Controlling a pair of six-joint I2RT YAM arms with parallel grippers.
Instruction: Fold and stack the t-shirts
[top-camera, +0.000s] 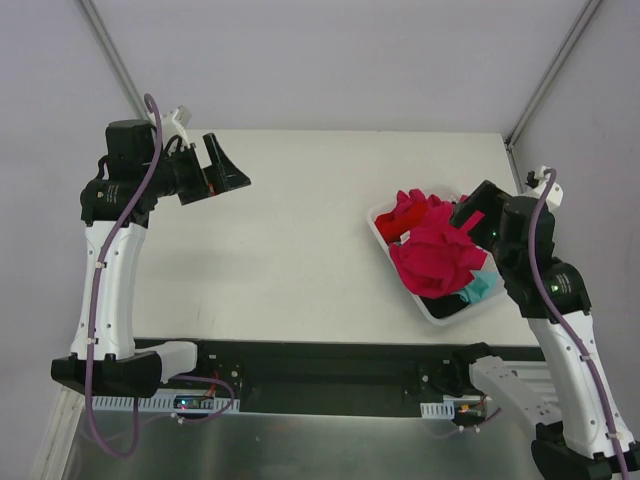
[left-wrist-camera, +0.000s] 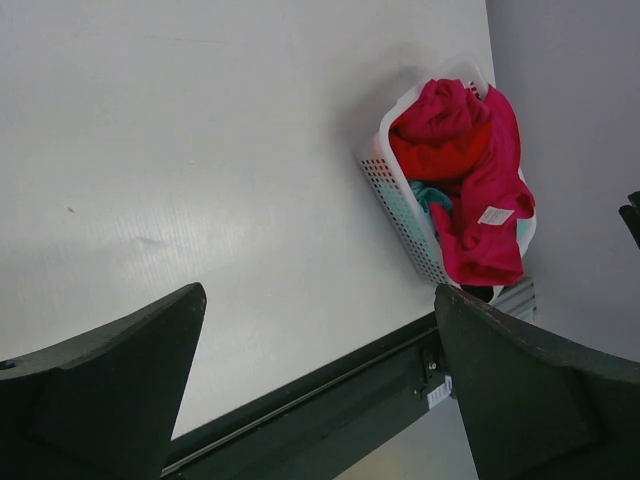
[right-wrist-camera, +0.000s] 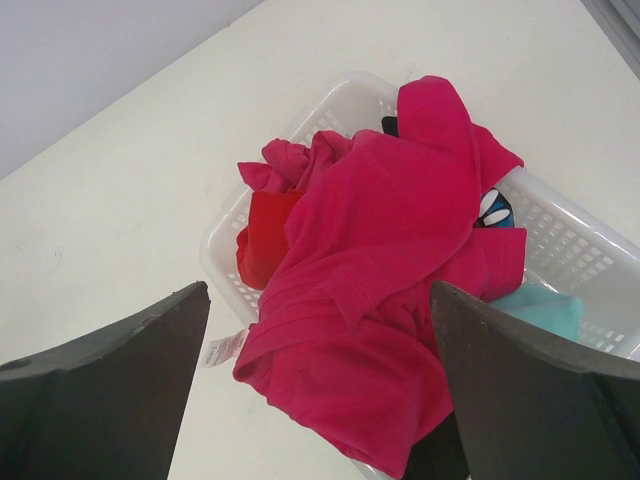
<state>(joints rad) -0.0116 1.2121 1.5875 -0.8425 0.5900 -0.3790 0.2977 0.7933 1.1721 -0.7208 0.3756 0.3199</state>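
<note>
Robotics lab test cell, plain white table (top-camera: 300, 230) under the left claw (top-camera: 232, 162) and right claw (top-camera: 470, 208), blank grey walls (top-camera: 330, 60) and metal struts (top-camera: 112, 55) behind them, black mounting rail (top-camera: 320, 375) and purple cabling (top-camera: 155, 125) on their near side.

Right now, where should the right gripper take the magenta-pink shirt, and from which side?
Probably the raised fold across the magenta-pink shirt, from straight above. It lies crumpled on top, spilling over the rim of the basket, and the open right gripper hangs over it.
</note>
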